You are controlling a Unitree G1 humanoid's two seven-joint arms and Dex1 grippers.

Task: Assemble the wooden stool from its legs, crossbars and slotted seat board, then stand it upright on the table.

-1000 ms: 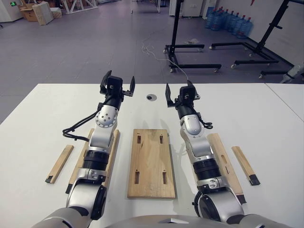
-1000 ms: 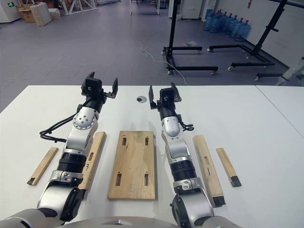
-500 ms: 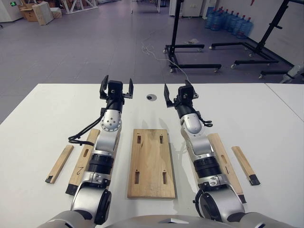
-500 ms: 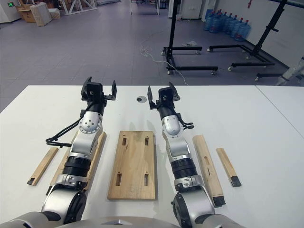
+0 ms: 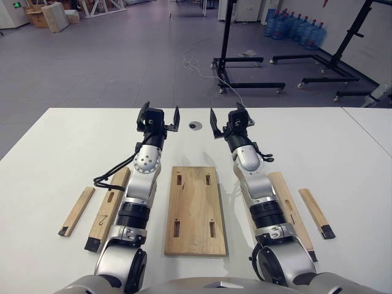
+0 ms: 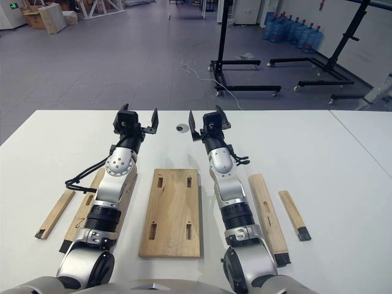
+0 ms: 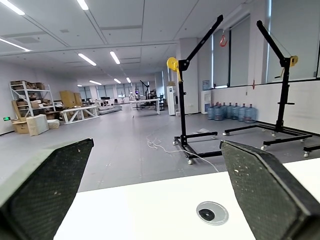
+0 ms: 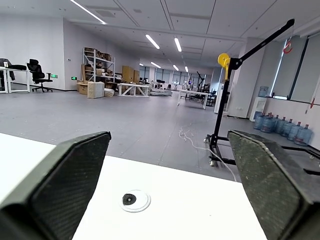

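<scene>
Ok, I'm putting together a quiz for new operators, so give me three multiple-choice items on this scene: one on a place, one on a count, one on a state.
1. Where is the seat board?
A) flat in the middle of the table
B) upright at its right edge
C) held up in the air

2. How many slots does it show?
A) two
B) four
C) six

3. How are the left gripper and right gripper?
A) both open and empty
B) both shut on legs
C) one shut on a crossbar

Key:
1 A, it lies flat and centred.
2 B, two pairs of slots show.
3 A, the jaws of both are spread with nothing held.
</scene>
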